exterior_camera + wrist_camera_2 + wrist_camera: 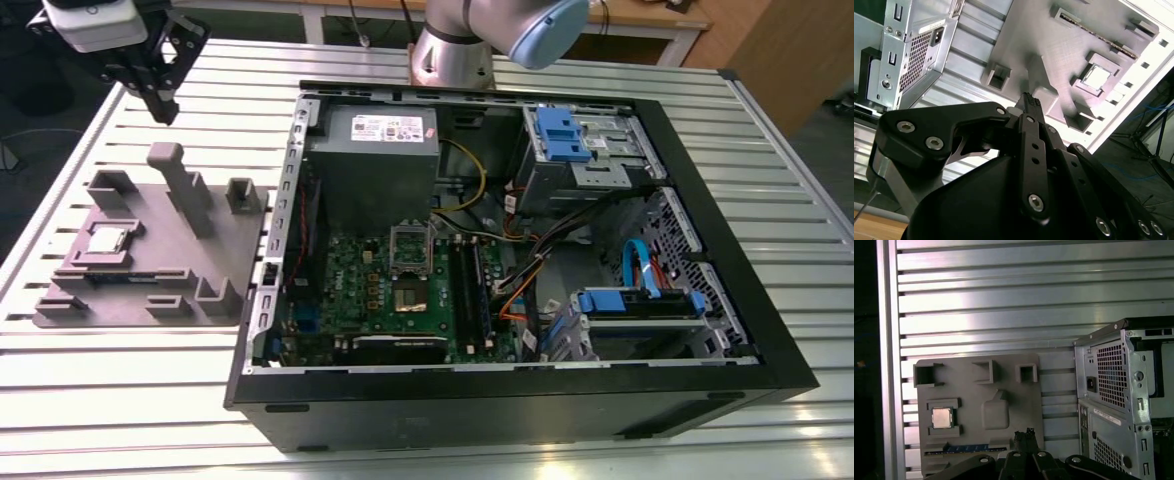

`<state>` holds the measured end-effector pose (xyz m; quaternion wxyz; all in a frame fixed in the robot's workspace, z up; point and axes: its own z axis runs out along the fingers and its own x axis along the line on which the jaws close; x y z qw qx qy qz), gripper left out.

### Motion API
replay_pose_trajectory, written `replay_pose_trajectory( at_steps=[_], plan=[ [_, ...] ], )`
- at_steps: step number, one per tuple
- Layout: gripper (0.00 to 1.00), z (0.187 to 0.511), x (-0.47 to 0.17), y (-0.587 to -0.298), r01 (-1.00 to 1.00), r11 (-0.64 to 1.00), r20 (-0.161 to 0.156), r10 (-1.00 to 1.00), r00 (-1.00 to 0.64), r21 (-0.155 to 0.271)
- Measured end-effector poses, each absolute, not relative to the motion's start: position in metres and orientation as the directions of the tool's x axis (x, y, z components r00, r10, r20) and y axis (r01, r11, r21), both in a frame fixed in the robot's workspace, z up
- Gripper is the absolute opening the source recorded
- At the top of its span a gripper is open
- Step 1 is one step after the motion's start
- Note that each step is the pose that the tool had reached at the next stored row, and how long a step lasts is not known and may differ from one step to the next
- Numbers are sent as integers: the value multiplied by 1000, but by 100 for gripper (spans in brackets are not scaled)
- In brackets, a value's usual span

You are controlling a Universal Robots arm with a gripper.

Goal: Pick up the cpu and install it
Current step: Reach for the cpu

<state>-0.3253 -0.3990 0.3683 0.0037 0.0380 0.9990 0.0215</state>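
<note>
The cpu (107,238) is a small silver-topped square lying flat in a recess of a grey holder plate (147,292) at the exterior view's left. Both wrist views show it too, the cpu (942,418) and the cpu (1097,76) sitting in the same recess. My gripper (164,112) hangs high above the plate's far end, well apart from the chip. Its black fingers come together at the gripper (1023,433) and the gripper (1029,99), shut with nothing between them.
An open black computer case (534,400) lies to the plate's right on the slatted metal table (120,390). Inside are the green motherboard with its socket frame (411,252), a grey power supply (374,150) and blue drive brackets (561,135). A tall post (180,185) rises from the plate.
</note>
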Motion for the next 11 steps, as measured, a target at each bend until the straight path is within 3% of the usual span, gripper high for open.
replay_pose_trajectory(
  at_steps=[11],
  plan=[
    [10, 368, -329, -399, 76, 996, -6, 76, -997, 43]
  ],
)
